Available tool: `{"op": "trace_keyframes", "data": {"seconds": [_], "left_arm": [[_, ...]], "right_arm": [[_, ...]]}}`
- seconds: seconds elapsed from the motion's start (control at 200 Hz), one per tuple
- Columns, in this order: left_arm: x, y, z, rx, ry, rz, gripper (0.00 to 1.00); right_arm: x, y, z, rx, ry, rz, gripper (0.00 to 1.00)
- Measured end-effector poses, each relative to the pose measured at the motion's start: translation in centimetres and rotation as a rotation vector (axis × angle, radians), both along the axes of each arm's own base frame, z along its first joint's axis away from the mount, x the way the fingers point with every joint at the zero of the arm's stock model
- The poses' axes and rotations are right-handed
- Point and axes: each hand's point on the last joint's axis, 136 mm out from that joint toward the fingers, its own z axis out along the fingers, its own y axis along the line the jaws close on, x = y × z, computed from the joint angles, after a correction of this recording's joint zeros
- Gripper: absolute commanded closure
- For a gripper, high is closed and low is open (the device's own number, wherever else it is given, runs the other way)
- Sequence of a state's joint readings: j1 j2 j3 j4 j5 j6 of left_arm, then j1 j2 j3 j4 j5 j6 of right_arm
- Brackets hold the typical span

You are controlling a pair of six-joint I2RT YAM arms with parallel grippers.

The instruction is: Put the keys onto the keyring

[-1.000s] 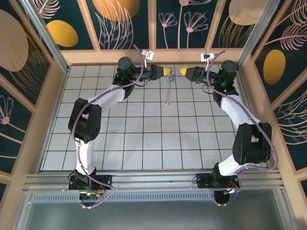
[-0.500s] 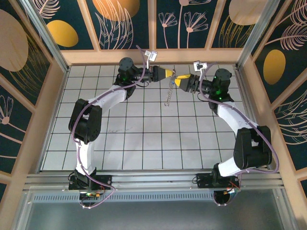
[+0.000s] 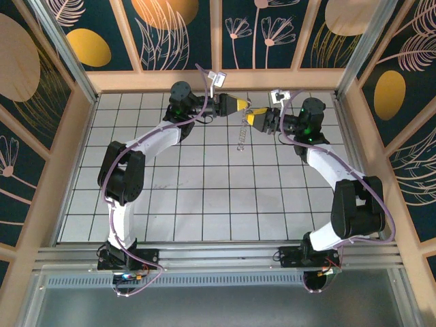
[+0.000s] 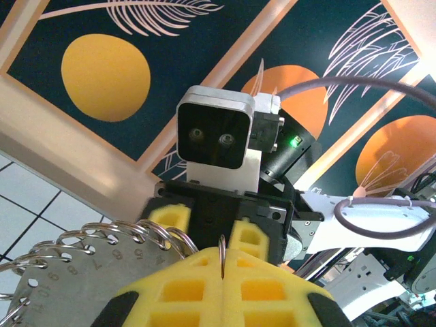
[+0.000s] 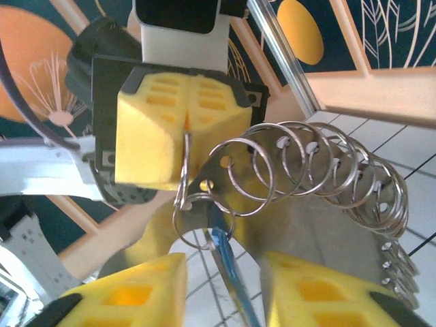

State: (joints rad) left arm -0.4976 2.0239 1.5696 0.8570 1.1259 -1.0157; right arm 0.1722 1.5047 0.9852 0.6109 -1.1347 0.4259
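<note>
Finds the right gripper [image 3: 251,119] shifted slightly since a second ago, now just beside the left gripper [image 3: 243,106] at the table's [image 3: 204,204] 12 o'clock edge. Holds the keyring [image 3: 240,136] aloft by its top ring, left pads [image 5: 157,136] pressed together on the wire; lets the rest dangle toward 6 o'clock. Leaves the right fingers [image 5: 136,293] spread, pinching nothing, either side of what looks like the key [image 5: 223,262], a thin blue sliver. Judges the keyring light, slippery and prone to swing; best taken on one stiff ring. Cannot make out the key's head, whether already threaded, or the lower links from above.
</note>
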Motion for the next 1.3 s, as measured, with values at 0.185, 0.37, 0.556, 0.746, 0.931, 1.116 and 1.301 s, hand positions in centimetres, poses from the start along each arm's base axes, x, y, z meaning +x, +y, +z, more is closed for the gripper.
{"op": "trace_keyframes", "data": {"seconds": [0.185,0.37,0.556,0.746,0.931,1.116,1.301], "left_arm": [[0.0,0.0,0.2,-0.002,-0.003,0.000,1.00],[0.0,0.0,0.3,-0.003,-0.004,0.003,1.00],[-0.2,0.0,0.3,-0.002,-0.001,-0.003,1.00],[-0.3,0.1,0.1,-0.002,0.004,0.000,1.00],[-0.1,0.2,0.2,-0.006,0.011,0.022,1.00],[-0.2,0.2,0.5,-0.013,0.010,0.034,1.00],[0.0,0.0,0.3,-0.014,0.012,0.049,1.00]], "right_arm": [[-0.3,0.1,-0.2,0.000,0.005,0.017,1.00],[-1.2,1.2,-0.2,-0.001,0.002,0.042,1.00],[-1.4,2.2,0.0,-0.001,-0.003,0.042,1.00],[-1.3,2.5,-0.1,-0.013,-0.001,0.035,1.00],[-1.1,2.1,-0.3,-0.017,0.014,0.012,1.00],[-1.4,1.5,0.0,-0.016,0.011,-0.013,1.00],[-1.5,1.1,-0.1,-0.026,0.031,-0.041,1.00]]}}
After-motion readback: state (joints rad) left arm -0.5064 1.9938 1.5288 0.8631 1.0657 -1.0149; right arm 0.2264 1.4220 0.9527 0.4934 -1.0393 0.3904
